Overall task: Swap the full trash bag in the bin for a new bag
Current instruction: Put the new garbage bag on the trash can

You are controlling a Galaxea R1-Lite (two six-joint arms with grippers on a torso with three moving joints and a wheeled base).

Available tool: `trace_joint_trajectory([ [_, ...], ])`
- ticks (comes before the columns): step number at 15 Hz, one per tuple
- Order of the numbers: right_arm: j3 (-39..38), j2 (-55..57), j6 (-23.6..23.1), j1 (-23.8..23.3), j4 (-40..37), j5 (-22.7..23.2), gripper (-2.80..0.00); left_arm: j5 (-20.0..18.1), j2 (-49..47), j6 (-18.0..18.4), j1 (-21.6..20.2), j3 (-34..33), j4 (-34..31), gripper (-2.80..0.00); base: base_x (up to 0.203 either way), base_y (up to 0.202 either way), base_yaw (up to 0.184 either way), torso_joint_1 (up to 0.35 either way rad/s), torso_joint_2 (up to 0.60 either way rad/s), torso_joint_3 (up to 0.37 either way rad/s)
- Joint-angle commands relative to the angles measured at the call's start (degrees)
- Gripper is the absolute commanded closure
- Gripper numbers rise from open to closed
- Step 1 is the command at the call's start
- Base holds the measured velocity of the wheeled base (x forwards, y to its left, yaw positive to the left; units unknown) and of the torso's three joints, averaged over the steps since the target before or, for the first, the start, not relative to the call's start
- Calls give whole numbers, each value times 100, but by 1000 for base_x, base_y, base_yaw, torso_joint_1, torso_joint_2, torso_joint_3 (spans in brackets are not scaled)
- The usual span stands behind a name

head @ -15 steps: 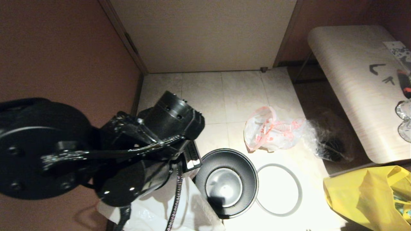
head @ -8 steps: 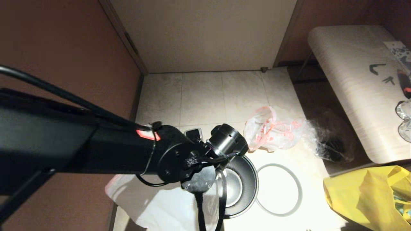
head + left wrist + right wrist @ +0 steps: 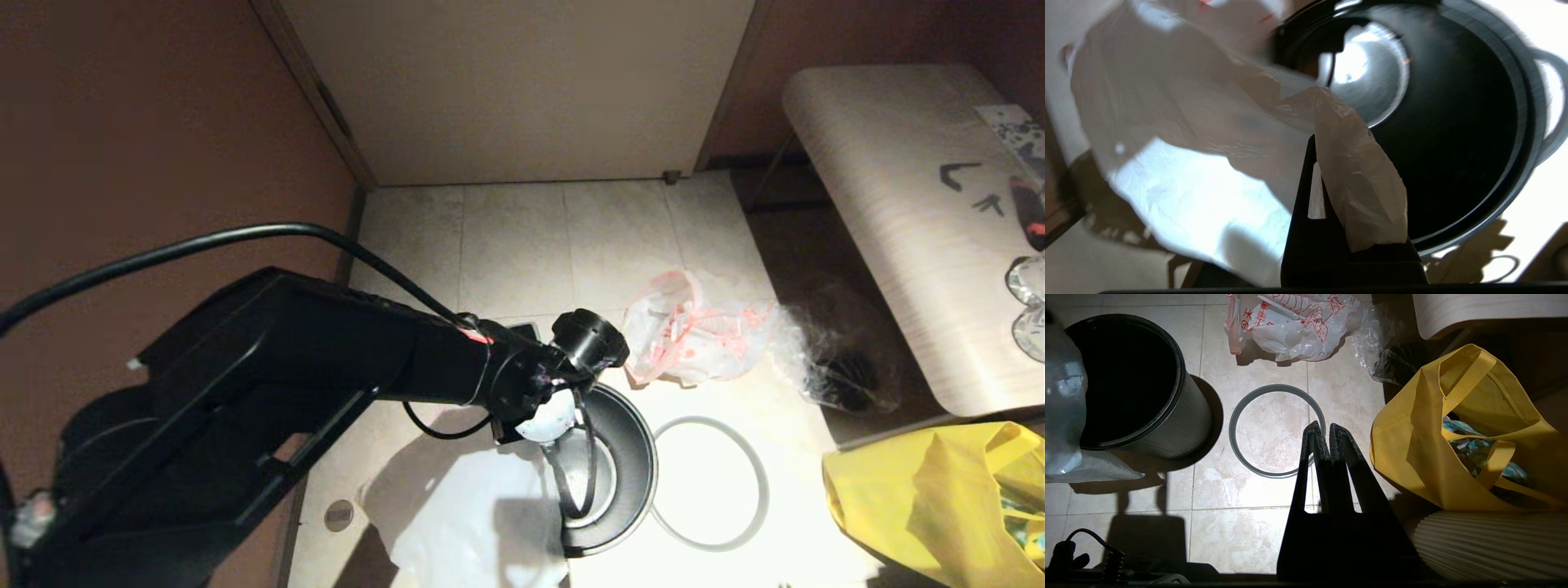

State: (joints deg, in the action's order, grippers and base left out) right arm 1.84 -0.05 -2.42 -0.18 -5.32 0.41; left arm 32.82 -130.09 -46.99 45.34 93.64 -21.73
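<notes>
Left hand [image 3: 1316, 163]: closed on a bunched fold of the new bag [image 3: 473, 523]; it hangs over the bin's 9 o'clock rim in the head view, the bag's smooth sheet draping down to the floor beside the bin.
Bin [image 3: 629, 465]: upright on the tiled floor; shiny dark inside, nothing in it but reflected light.
Grey hoop [image 3: 709, 482]: off the bin, lying flat on the floor at the bin's 3 o'clock, just beside it.
Full trash bag [image 3: 694, 339]: on the floor at the bin's 1 o'clock, apart from it; red-printed wrappers show through.
Clear crinkly bag [image 3: 833, 359]: against the full bag's right side, dark contents.
Yellow bag [image 3: 931, 498]: at 4 o'clock of the head view, mouth open.
Right hand [image 3: 1323, 433]: fingers pressed together, holding nothing, held off to the near side of the hoop.
Desk [image 3: 898, 220]: at 2 o'clock, small dark items on top.
View differences: only the left wrist view shows the grip on the bag; only the right wrist view shows the right hand.
</notes>
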Motion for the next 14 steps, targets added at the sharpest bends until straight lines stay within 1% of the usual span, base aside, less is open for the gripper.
trace_joint_trajectory([
  [1,2,5,-4,1,-4,2,0,18,-500,39,14,539,-20,0,0,0,0,0,0,0],
  [2,0,5,-4,1,-4,2,0,19,-699,140,29,917,-41,0,0,0,0,0,0,0],
  [3,0,5,-4,1,-4,2,0,23,-964,290,49,1158,-55,0,0,0,0,0,0,0],
  [5,0,5,-4,1,-4,2,0,140,-1502,494,41,1460,-65,0,0,0,0,0,0,0],
  [7,0,5,-4,1,-4,2,0,283,-1973,625,-97,1709,-46,0,0,0,0,0,0,0],
  [8,2,5,-4,1,-4,2,0,307,-2126,788,-185,1759,11,0,0,0,0,0,0,0],
  [9,0,5,-4,1,-4,2,0,320,-2251,973,-259,1775,210,0,0,0,0,0,0,0],
  [10,0,5,-4,1,-4,2,0,351,-2375,1195,-335,1779,612,0,0,0,0,0,0,0],
  [11,0,5,-4,1,-4,2,0,468,-2502,1460,-406,1780,929,0,0,0,0,0,0,0],
  [12,1,5,-4,1,-4,2,0,626,-2607,1645,-439,1781,1096,0,0,0,0,0,0,0],
  [14,0,5,-4,1,-4,2,0,755,-2739,1774,-436,1781,1216,0,0,0,0,0,0,0],
])
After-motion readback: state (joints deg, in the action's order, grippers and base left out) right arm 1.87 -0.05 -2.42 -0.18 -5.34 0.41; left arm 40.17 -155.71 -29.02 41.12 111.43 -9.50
